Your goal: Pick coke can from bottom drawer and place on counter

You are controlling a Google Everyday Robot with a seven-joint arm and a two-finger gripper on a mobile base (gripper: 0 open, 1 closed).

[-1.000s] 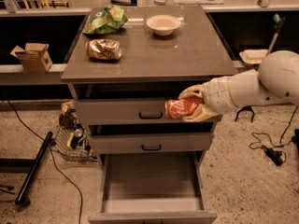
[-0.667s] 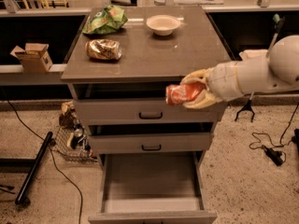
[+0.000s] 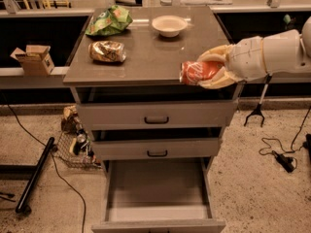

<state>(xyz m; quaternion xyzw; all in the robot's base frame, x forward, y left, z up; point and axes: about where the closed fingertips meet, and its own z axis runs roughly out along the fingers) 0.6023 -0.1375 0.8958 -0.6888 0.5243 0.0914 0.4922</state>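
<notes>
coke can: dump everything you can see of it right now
The coke can is red-orange with white markings, looks like metal, and lies on its side with one end pointing left. The cream-coloured gripper is shut on it from above and below, hiding its right end. The can is at the front right edge of the counter; it hangs just above.

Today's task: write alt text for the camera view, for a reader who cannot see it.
The end effector grips a red coke can, held sideways, at the front right edge of the counter. Below, the bottom drawer stands open. A green chip bag, foil snack bag and white bowl sit on the counter.
</notes>
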